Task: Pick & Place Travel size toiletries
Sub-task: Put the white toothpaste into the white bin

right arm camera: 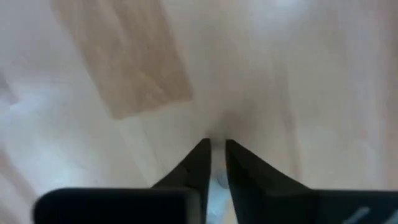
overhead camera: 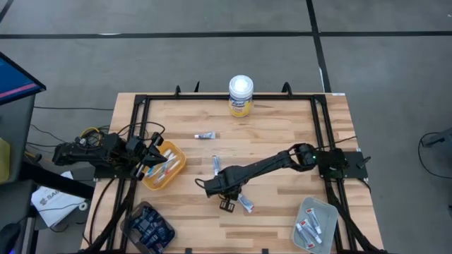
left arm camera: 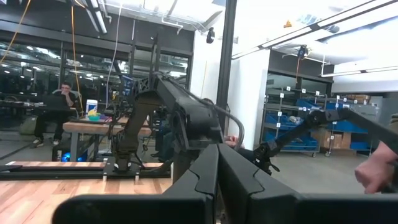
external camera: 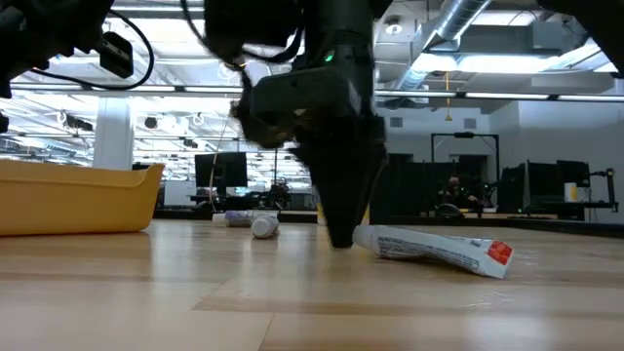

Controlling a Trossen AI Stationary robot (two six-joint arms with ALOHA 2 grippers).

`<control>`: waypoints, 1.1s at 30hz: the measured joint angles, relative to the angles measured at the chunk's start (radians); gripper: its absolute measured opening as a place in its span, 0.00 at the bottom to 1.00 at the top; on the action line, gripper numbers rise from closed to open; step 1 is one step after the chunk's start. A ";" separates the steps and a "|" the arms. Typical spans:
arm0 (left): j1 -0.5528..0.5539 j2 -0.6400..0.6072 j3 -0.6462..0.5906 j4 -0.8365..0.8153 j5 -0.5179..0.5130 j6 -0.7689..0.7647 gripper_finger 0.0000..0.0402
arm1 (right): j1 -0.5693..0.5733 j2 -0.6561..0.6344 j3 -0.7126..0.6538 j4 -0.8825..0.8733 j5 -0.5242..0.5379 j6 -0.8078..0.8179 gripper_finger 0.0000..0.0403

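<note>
My right gripper (overhead camera: 227, 203) points straight down at the middle of the table, its tips at the wood (external camera: 341, 239), just starting to open by the end of a white tube (external camera: 434, 252) with a red mark that lies flat beside it. More travel size toiletries lie loose: a small tube (overhead camera: 206, 135) farther back and a thin blue-white item (overhead camera: 215, 166). Others fill the yellow tray (overhead camera: 176, 164) and the grey tray (overhead camera: 326, 212). My left gripper (left arm camera: 217, 180) waits shut at the table's left, above the yellow tray's edge. My right gripper comes from above, fingers pointing down, and something pale (right arm camera: 216, 184) shows beyond its two nearly closed fingers. It seems to be the white tube's plain end (external camera: 363, 234), which meets the fingertips. The rest of the tube lies flat on the table.
A tall yellow canister (overhead camera: 241, 95) with a white lid stands at the far edge. A dark bag (overhead camera: 148, 226) of blue items sits at the near left corner. A black frame (overhead camera: 316, 120) runs round the table. People sit in the room beyond.
</note>
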 joint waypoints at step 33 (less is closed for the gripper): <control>0.000 0.000 0.000 0.000 0.000 0.000 0.00 | 0.002 -0.090 -0.196 0.070 -0.074 0.237 0.37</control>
